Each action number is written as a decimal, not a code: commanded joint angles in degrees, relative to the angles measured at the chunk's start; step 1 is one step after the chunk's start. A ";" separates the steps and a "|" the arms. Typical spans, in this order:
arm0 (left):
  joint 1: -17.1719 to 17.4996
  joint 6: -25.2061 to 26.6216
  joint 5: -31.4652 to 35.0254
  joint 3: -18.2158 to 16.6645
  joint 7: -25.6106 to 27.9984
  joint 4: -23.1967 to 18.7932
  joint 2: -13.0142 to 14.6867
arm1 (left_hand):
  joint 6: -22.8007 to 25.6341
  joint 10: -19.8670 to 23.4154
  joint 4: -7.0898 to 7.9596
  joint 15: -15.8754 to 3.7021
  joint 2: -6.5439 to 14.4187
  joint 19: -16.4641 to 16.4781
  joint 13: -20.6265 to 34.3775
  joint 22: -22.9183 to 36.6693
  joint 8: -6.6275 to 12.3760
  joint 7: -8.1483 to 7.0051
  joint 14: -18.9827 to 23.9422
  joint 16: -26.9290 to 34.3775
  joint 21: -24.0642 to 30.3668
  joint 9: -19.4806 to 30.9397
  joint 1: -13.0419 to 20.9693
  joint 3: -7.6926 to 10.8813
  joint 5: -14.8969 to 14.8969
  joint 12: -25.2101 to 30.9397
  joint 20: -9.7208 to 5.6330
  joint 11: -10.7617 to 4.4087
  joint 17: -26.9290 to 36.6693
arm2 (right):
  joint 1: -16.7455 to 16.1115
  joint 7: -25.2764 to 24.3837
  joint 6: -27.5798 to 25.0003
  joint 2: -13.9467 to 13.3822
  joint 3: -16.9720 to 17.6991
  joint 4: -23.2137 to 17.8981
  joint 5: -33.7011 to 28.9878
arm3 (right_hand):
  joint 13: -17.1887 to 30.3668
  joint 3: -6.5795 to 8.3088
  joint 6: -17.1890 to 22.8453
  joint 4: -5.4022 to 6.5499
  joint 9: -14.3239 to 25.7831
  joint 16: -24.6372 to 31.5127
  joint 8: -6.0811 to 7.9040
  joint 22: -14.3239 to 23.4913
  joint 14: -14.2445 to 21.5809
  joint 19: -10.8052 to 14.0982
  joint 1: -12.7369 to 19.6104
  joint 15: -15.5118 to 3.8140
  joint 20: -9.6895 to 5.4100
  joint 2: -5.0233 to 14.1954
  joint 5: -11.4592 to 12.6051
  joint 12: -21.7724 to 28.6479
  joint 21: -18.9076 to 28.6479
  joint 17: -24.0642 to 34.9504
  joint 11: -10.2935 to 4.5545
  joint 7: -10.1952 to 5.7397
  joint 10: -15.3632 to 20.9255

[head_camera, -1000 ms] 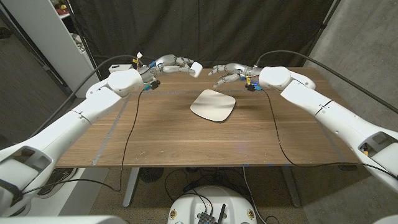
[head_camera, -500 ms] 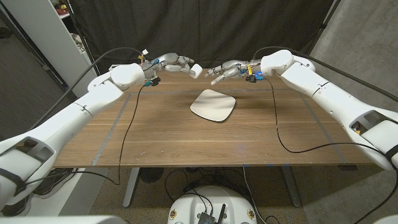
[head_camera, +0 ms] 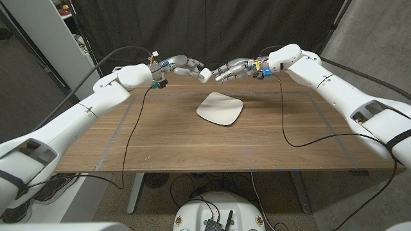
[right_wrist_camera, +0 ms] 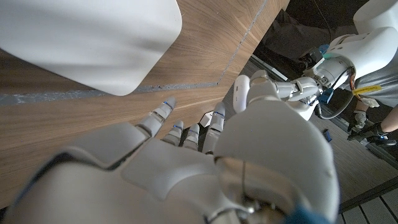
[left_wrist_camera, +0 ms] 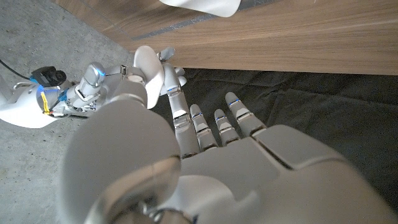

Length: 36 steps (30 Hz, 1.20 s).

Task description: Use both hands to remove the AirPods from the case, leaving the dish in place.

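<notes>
Two robot hands meet in the air above the far edge of a wooden table [head_camera: 192, 138], with a small white AirPods case [head_camera: 205, 74] between them. Going left to right in the head view: the left hand [head_camera: 182, 65] reaches in from about ten o'clock of the dish and grips the case at its fingertips, its fingers curled around it. Next comes the case itself, raised off the table and sitting at about eleven o'clock from the dish. It is too small here to tell which way its long axis runs or where its lid faces; the left wrist view shows it as a rounded white shape [left_wrist_camera: 149, 67] beside the thumb. The right hand [head_camera: 232, 69] comes in from about one o'clock, its fingers stretched toward the case and lightly bent, their tips at or just beside it; whether they have hold of it cannot be told. A white, rounded-square dish [head_camera: 220, 108] lies flat on the table near its middle, apart from both hands. Compared with half a second ago, the right hand has closed the gap and now reaches the case, the right arm has swung further in, and the dish has not moved.
</notes>
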 commanded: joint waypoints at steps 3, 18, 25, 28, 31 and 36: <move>2.60 1.91 1.47 -1.00 3.83 -2.29 -0.41 | 7.80 0.57 -0.08 -2.75 3.48 0.40 0.39 0.10 0.10 -6.92 1.00 0.44 0.17 -0.11 3.33 -0.33 0.46 0.65 0.24 0.01 0.16 | -1.11 -4.66 -1.45 -0.22 -0.09 -3.65 -0.09 | -0.12 0.34 6.19 -0.56 0.76 0.95 2.30 0.15 2.60 2.48 -0.04 -1.04 0.09 0.65 -0.50 1.41 0.58 -0.31 0.40 0.28 4.15; 4.06 3.80 2.97 -1.10 8.27 -2.92 -1.85 | 8.61 2.50 -0.27 -3.38 3.21 1.44 0.64 0.22 0.06 -6.50 2.85 0.83 0.62 -0.39 3.25 -0.76 0.44 1.38 0.13 0.26 0.08 | -3.06 -8.24 -2.99 0.20 -0.13 -5.17 0.47 | -0.39 0.69 10.40 -1.74 1.57 1.43 3.79 0.13 5.29 4.29 0.99 -1.04 0.30 0.66 -0.67 2.52 0.68 -0.55 0.87 2.04 8.31; 4.06 3.97 2.73 -0.96 9.08 -2.18 -2.64 | 9.03 3.05 -0.31 -3.85 3.00 1.53 0.76 0.27 0.28 -7.03 3.47 0.89 0.68 -0.17 3.09 -1.02 0.40 1.57 0.03 -0.06 0.06 | -3.11 -8.74 -2.64 1.17 -0.04 -3.38 1.22 | -0.45 1.07 13.58 -2.18 2.81 1.52 5.32 0.14 6.55 5.35 1.51 -1.46 -0.50 1.24 -0.68 3.04 0.66 -0.59 0.51 1.29 10.52; 4.08 4.31 2.83 -0.78 9.32 -2.10 -2.82 | 8.89 3.07 -0.28 -3.92 2.98 1.70 0.79 0.28 0.14 -6.85 3.56 0.88 0.76 -0.27 3.01 -1.10 0.39 1.57 0.01 0.05 0.07 | -3.32 -9.13 -2.50 1.55 0.09 -2.81 1.61 | -0.48 1.33 15.32 -2.52 3.64 1.55 6.32 0.14 7.16 6.01 2.02 -1.51 -0.81 1.49 -0.65 3.39 0.71 -0.63 0.31 1.01 11.92; 4.18 4.88 3.08 -0.67 9.72 -2.23 -2.89 | 8.91 3.27 -0.19 -3.87 3.10 1.73 0.84 0.30 0.14 -6.89 3.67 0.88 0.78 -0.23 2.88 -1.16 0.41 1.63 0.06 0.03 0.11 | -3.46 -9.69 -2.47 1.82 0.19 -2.59 1.77 | -0.54 1.52 16.83 -2.74 4.32 1.61 7.19 0.14 7.68 6.48 2.39 -1.60 -1.05 1.66 -0.65 3.59 0.72 -0.64 0.31 0.91 12.91; 4.63 5.34 3.18 -0.75 10.74 -2.36 -3.05 | 8.88 3.62 -0.26 -4.03 3.06 1.80 0.91 0.32 0.08 -6.97 3.89 0.85 0.83 -0.24 2.91 -1.22 0.40 1.75 0.04 -0.16 0.09 | -3.79 -10.90 -2.46 2.12 0.34 -2.68 1.84 | -0.61 1.84 18.76 -3.12 5.52 1.84 8.48 0.14 8.89 7.24 3.07 -2.00 -1.35 1.89 -0.64 3.79 0.73 -0.65 -0.20 1.06 14.28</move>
